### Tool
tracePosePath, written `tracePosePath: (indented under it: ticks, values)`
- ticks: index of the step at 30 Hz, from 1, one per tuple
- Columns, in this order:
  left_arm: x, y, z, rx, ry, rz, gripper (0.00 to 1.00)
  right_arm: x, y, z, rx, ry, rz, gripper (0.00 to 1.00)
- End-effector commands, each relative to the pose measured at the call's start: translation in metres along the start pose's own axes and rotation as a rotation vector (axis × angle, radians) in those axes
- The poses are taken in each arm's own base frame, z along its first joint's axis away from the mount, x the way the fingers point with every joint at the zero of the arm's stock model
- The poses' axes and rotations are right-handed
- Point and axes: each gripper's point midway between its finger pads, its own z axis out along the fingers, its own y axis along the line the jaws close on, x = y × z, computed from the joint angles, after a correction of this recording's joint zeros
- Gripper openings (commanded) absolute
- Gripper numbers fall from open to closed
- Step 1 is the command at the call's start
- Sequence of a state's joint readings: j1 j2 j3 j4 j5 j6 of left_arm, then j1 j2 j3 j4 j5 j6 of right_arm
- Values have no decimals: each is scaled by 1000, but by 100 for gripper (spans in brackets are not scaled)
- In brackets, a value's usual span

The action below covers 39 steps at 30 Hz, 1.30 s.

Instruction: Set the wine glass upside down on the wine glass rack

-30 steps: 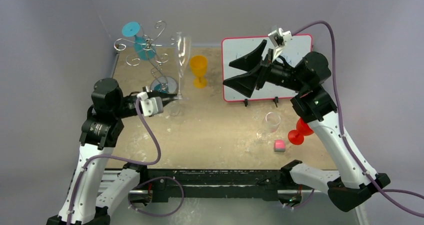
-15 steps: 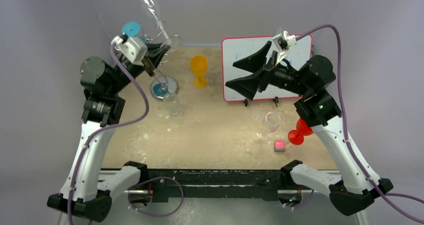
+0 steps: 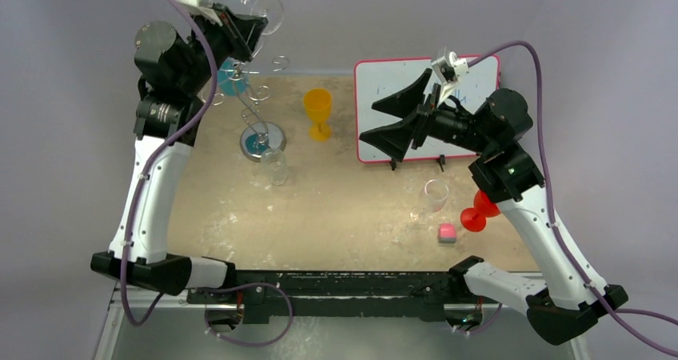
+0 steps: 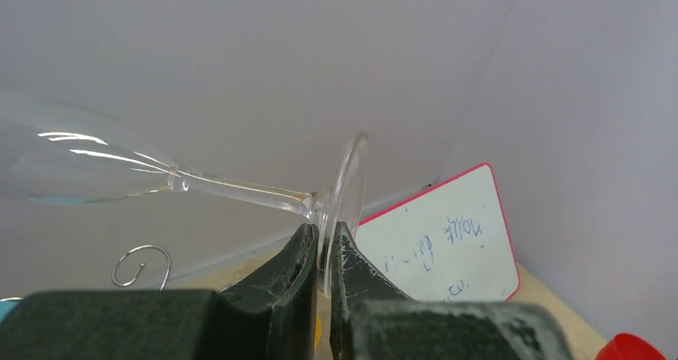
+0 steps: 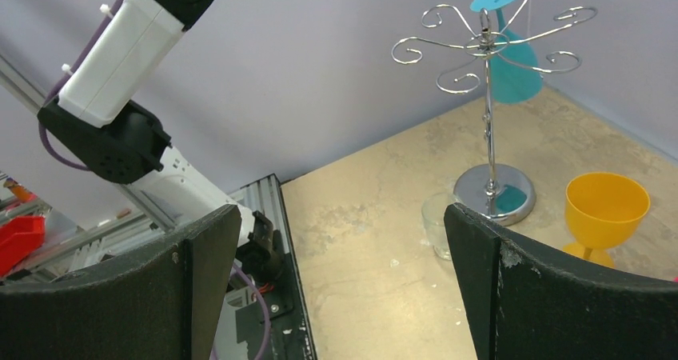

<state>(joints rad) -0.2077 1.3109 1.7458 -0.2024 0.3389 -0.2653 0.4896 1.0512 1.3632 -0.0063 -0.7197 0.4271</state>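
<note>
My left gripper point(image 3: 254, 26) is raised high at the back left, above the wine glass rack point(image 3: 254, 96). It is shut on the round foot of a clear wine glass point(image 3: 269, 14). In the left wrist view the jaws point(image 4: 324, 236) pinch the foot's rim, and the glass point(image 4: 240, 190) lies roughly level, its bowl pointing left. The rack is a silver wire tree with curled arms point(image 5: 488, 44) on a round shiny base point(image 5: 494, 194). A teal glass point(image 5: 508, 64) hangs upside down on it. My right gripper point(image 3: 376, 124) is open and empty, in front of the whiteboard.
A yellow goblet point(image 3: 317, 108) stands right of the rack. A small clear tumbler point(image 3: 273, 164) stands in front of the rack's base. A whiteboard point(image 3: 480, 76) stands at the back right. A clear glass point(image 3: 434, 196), a red glass point(image 3: 478, 210) and a pink cube point(image 3: 447, 232) sit front right.
My left arm has lifted the clear glass up above the rack and turned it to roughly level. The right arm has barely moved.
</note>
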Motion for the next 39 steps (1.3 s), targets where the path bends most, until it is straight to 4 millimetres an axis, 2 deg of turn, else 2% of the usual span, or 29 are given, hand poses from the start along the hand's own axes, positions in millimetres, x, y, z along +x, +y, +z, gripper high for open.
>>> tracePosePath:
  ticks: [1,5,8,14,18,25,30,33,39]
  values:
    - [-26,6,16,-34,-47,-125,0,-11,8,-5,-10,-40,-51,100]
    - [-29,20,37,-3,-41,-280,0,-13,10,-7,-12,-44,-55,100]
    - [-25,40,50,-6,-44,-385,0,-10,10,-8,-12,-44,-52,100]
    - [-13,80,62,-43,-59,-515,0,-8,9,-8,-14,-41,-47,100]
    - [2,86,71,4,-31,-580,0,-10,12,-9,-21,-49,-47,100]
    - [22,103,69,-67,-38,-630,0,-10,13,-10,-20,-51,-42,100]
    - [24,123,60,-145,-72,-644,0,-13,15,-12,-19,-57,-49,100]
    - [32,133,59,-165,-66,-689,0,-12,16,-13,-17,-58,-50,100]
    - [50,135,59,-172,-33,-792,0,-9,15,-14,-12,-55,-48,100]
